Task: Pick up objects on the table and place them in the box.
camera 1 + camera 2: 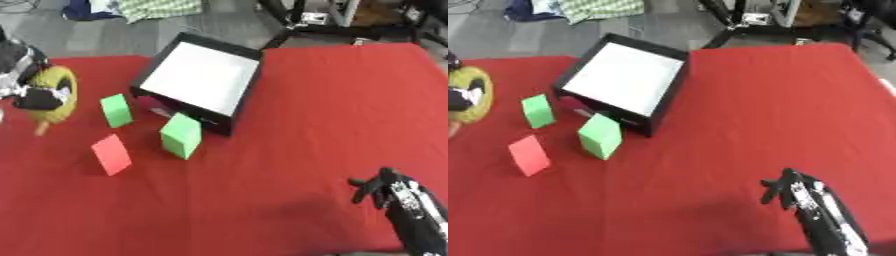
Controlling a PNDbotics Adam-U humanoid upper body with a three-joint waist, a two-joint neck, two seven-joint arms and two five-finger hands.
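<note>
The left hand (33,95) is curled round a yellow, rounded, fuzzy-looking object (57,92) at the left edge of the red-covered table (332,115), holding it above the cloth. Just beside it stand a small green block (115,110), a larger green block (181,135) and a red block (111,154), all smooth and sharp-edged. The black box (203,80) with its white floor sits tilted behind them. The right hand (794,192) rests near the lower right corner, fingers relaxed, holding nothing.
</note>
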